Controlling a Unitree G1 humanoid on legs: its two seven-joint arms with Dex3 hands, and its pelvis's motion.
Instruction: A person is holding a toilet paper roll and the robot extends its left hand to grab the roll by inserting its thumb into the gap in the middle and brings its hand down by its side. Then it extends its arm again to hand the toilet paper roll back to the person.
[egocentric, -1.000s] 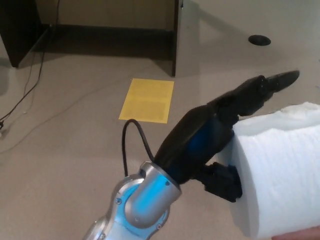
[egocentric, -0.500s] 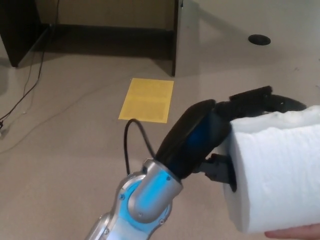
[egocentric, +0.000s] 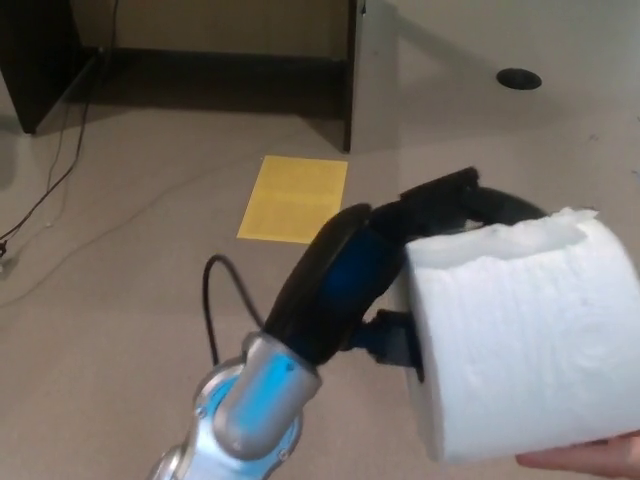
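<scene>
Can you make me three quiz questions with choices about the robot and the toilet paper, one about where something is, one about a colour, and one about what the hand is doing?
1. Where is the yellow sheet?
A. On the floor beyond the arm
B. On top of the roll
C. In the robot's hand

2. What colour is the toilet paper roll?
A. Pink
B. White
C. Blue

3. What is the left hand doing?
A. Hanging open, far from the roll
B. Pressing flat on the floor
C. Gripping the roll, thumb in its hole

Answers:
1 A, the yellow sheet lies flat on the floor.
2 B, the toilet paper roll is plain white.
3 C, the left hand has fingers over the top and thumb in the centre.
</scene>
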